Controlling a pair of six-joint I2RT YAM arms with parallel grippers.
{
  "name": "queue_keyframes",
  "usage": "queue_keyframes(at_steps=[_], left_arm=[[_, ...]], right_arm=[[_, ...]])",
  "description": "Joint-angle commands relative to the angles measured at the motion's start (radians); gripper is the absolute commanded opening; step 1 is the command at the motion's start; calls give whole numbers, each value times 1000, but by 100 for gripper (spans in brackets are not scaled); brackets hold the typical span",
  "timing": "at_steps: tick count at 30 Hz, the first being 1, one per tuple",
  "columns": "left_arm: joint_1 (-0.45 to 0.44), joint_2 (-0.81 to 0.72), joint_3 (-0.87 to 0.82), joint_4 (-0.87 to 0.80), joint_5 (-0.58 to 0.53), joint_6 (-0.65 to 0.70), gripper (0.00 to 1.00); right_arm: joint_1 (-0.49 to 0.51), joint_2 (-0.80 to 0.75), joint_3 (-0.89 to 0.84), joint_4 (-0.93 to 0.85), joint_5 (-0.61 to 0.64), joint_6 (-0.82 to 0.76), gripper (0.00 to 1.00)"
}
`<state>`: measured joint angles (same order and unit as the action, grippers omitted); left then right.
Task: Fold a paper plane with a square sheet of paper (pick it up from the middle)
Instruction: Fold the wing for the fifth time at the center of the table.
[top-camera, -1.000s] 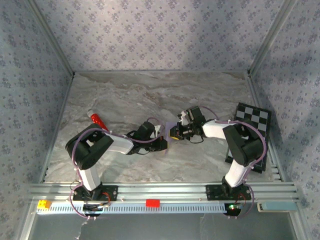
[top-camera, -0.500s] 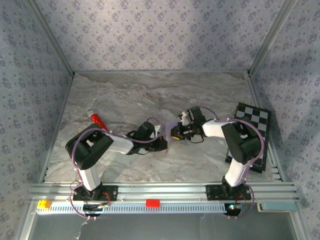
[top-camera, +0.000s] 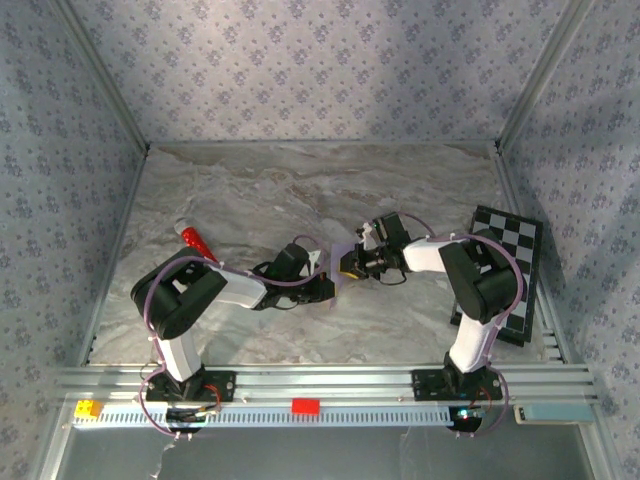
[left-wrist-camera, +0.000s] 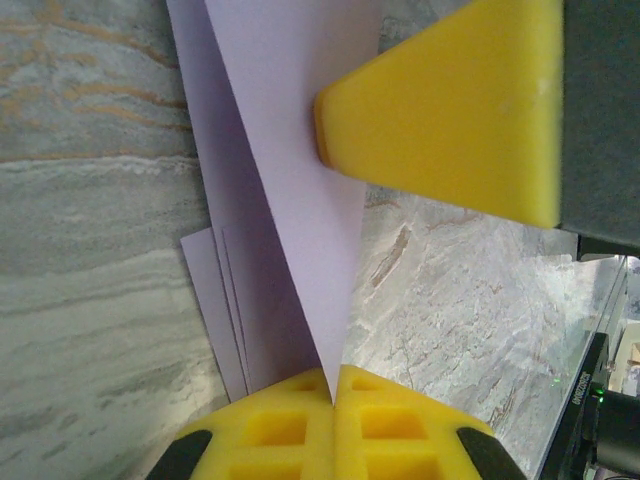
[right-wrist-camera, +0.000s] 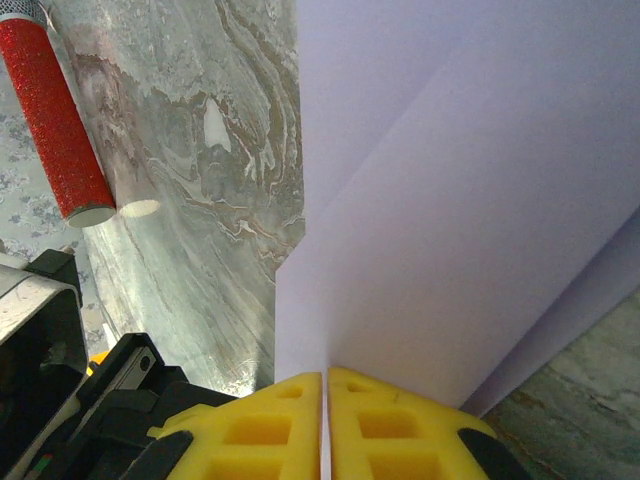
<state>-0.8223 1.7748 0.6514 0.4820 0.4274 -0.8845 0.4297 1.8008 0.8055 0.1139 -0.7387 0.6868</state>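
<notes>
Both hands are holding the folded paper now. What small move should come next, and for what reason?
Probably open the left hand briefly and close it again on the lilac paper to pinch the crease. The left hand and the right hand are both shut on it, and its folded layers show offset edges.

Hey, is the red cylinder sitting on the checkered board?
No, the red cylinder lies on the marble table at the left, far from the checkered board at the right.
</notes>
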Motion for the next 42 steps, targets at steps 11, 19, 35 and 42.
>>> queue_keyframes(at_steps=[11,19,35,42], left_arm=[[0,33,-18,-41,17,5,1],[-1,-3,-6,-58,20,-5,10],[-1,-71,-8,-51,29,-27,8],[-1,-50,-45,-57,43,-47,3]], right_arm=[[-8,67,1,15,13,-20,12],[-8,71,-27,2,48,-15,12],[-3,75,-31,-24,65,-15,12],[-3,78,-29,-38,72,-18,12]])
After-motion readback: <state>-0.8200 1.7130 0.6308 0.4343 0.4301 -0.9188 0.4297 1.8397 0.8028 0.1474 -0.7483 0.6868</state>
